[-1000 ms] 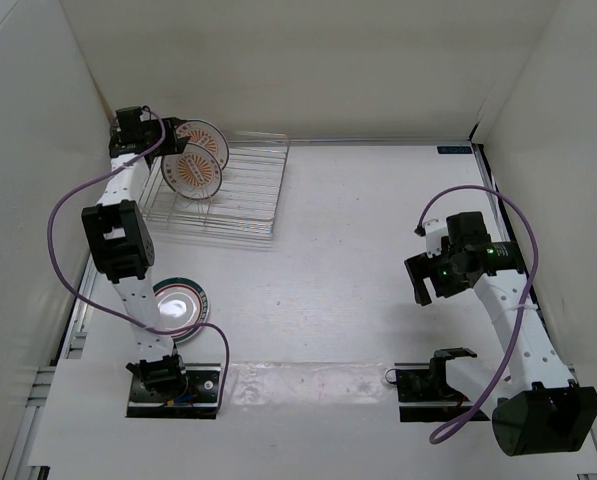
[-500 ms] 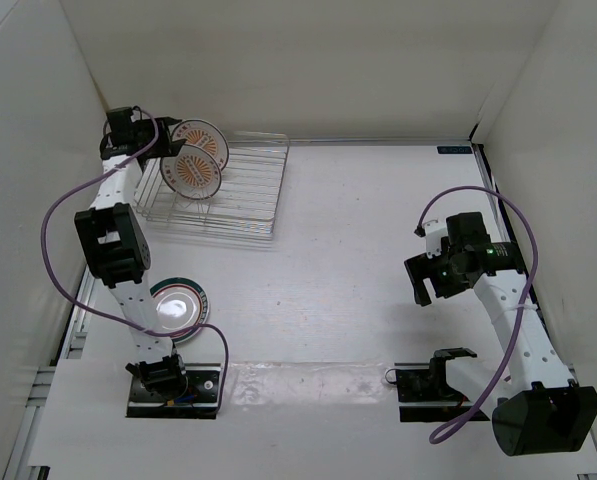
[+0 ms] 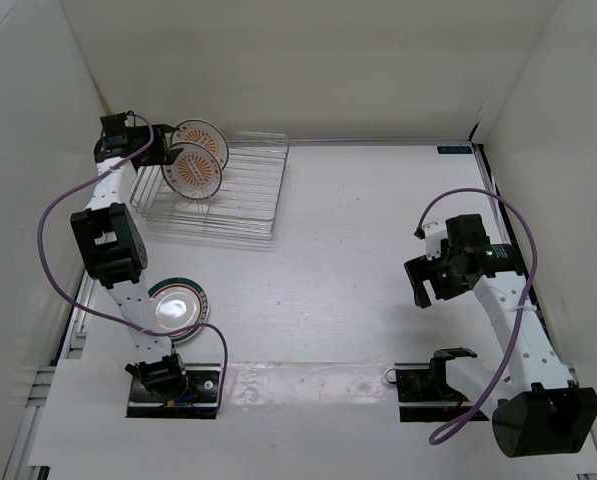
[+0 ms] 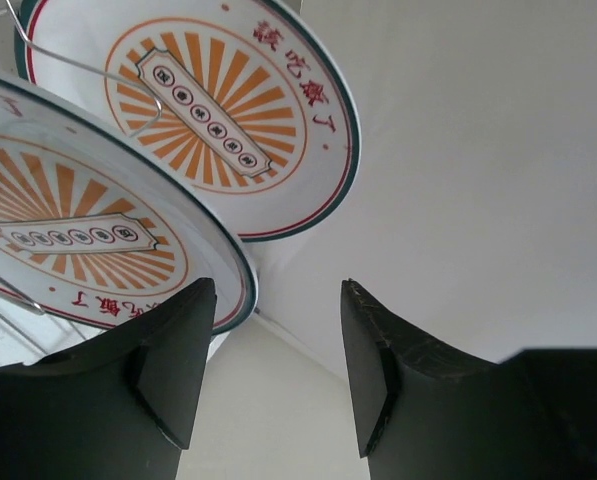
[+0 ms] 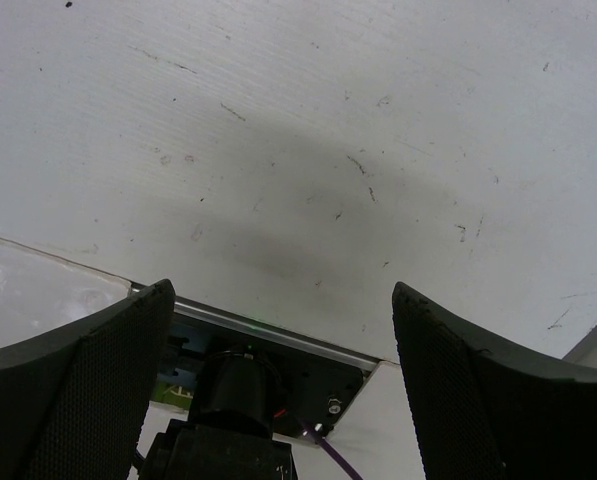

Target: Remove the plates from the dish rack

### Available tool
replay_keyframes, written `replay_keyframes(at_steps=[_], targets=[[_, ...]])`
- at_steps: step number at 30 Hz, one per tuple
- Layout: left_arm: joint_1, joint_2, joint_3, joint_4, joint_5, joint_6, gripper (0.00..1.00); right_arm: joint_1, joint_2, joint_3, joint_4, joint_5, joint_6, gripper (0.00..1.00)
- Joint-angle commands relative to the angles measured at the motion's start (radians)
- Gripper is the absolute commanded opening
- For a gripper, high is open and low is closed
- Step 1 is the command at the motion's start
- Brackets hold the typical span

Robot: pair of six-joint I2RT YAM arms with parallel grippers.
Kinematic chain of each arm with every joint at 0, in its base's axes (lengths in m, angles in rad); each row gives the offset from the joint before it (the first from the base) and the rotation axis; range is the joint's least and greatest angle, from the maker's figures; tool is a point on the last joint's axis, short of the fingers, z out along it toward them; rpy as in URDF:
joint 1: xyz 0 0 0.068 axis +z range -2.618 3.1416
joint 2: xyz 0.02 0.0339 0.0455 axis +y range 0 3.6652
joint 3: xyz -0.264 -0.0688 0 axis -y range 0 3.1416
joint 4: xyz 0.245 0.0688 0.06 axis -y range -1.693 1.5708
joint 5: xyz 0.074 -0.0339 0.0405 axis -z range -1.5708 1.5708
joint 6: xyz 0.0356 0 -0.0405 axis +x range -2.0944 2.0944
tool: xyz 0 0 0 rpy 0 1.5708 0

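Two plates with orange sunburst centres stand upright in the wire dish rack [image 3: 243, 190] at the far left: the back plate [image 3: 200, 140] [image 4: 218, 110] and the front plate [image 3: 192, 172] [image 4: 78, 240]. A pale-centred plate [image 3: 178, 300] lies flat on the table by the left arm. My left gripper [image 3: 154, 153] [image 4: 278, 340] hangs just left of the standing plates, open, with nothing between its fingers; the front plate's rim is beside the left finger [image 4: 178, 360]. My right gripper [image 3: 430, 285] [image 5: 283, 350] hovers open and empty over the right side of the table.
White walls enclose the table on the left, back and right; the left gripper sits close to the back-left corner. The rack's right half holds no plates. The right arm's base [image 5: 238, 420] shows under its fingers.
The left gripper has shifted a little to the left, away from the standing plates, and its jaws have widened slightly. The right arm has not moved.
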Motion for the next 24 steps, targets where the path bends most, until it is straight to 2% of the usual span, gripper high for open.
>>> replay_keyframes(at_steps=[1, 4, 7, 14, 16, 19, 20, 24], targets=[[-0.003, -0.007, 0.006, -0.020, 0.044, 0.034, 0.65, -0.003, -0.016, 0.011, -0.014, -0.001, -0.004, 0.90], [0.001, 0.034, -0.008, 0.039, 0.101, -0.014, 0.65, -0.003, -0.015, 0.023, -0.030, 0.006, -0.011, 0.90], [-0.002, 0.086, 0.058, 0.023, 0.127, -0.020, 0.65, -0.004, -0.013, 0.028, -0.036, 0.025, -0.018, 0.90], [0.006, 0.143, 0.093, 0.011, 0.144, -0.071, 0.65, -0.006, -0.007, 0.025, -0.030, 0.029, -0.018, 0.90], [0.012, 0.149, 0.104, 0.008, 0.152, -0.075, 0.62, -0.004, -0.004, 0.026, -0.030, 0.029, -0.020, 0.90], [0.012, 0.128, 0.087, 0.020, 0.153, -0.074, 0.51, -0.004, -0.001, 0.026, -0.014, 0.032, -0.021, 0.90], [0.014, 0.119, 0.055, 0.041, 0.158, -0.084, 0.39, -0.006, 0.002, 0.025, -0.014, 0.032, -0.021, 0.90], [0.023, 0.066, -0.025, 0.090, 0.178, -0.103, 0.20, -0.004, 0.008, 0.021, 0.012, 0.029, -0.020, 0.90]])
